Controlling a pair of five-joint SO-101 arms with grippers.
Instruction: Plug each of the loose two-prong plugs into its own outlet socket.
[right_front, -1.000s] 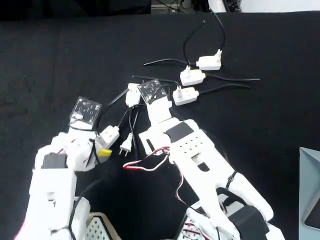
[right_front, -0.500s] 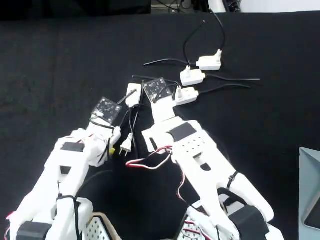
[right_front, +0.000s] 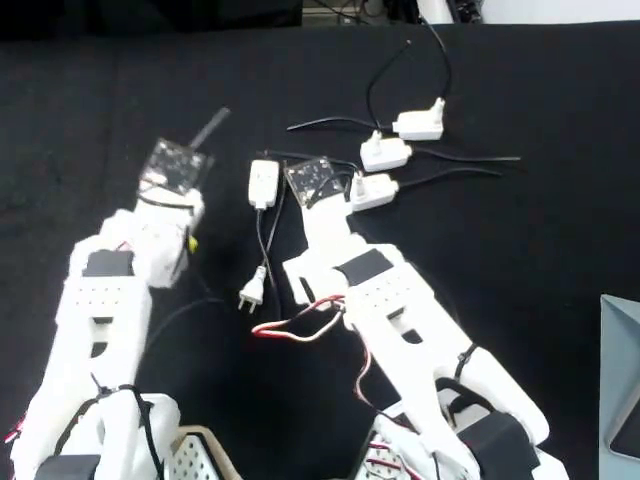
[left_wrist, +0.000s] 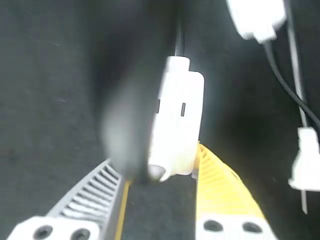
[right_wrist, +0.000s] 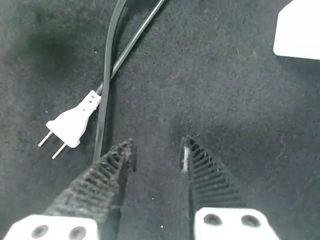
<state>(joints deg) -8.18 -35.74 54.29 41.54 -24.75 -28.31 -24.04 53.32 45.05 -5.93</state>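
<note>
left gripper (left_wrist: 159, 167): fingers clamp the near end of a white outlet socket (left_wrist: 177, 120), one finger on each side. Its body sticks out past the fingertips.
held socket: both slots are visible and empty. Its black lead runs off from the far end.
right gripper (right_wrist: 157, 150): fingers are apart with nothing between them, hanging low over the black surface (right_wrist: 240, 90).
two-prong plug (right_wrist: 70, 125): lies flat on the surface just beside one right finger, outside the gap and not touching it. Its prongs point away from its cable (right_wrist: 107, 75).
plug vs left fingers: well apart, off to the side of the held socket.
second socket (right_front: 262, 183): a white block lying on the surface between the two sets of fingers, nearer the right ones. Cannot tell whether anything is plugged into it.
white sockets (right_front: 385, 152): a group of three with leads, beyond the right fingertips. Each has a plug seated in it.
done: one socket is picked up, as far as can be seen. Three plugs are seen seated.
left: judging from this, the right fingers must close on the loose plug, line its prongs up with the held socket's slots and push it in. Then any other loose plug needs the same.
progress: past halfway, at the grasp and align stage.
</note>
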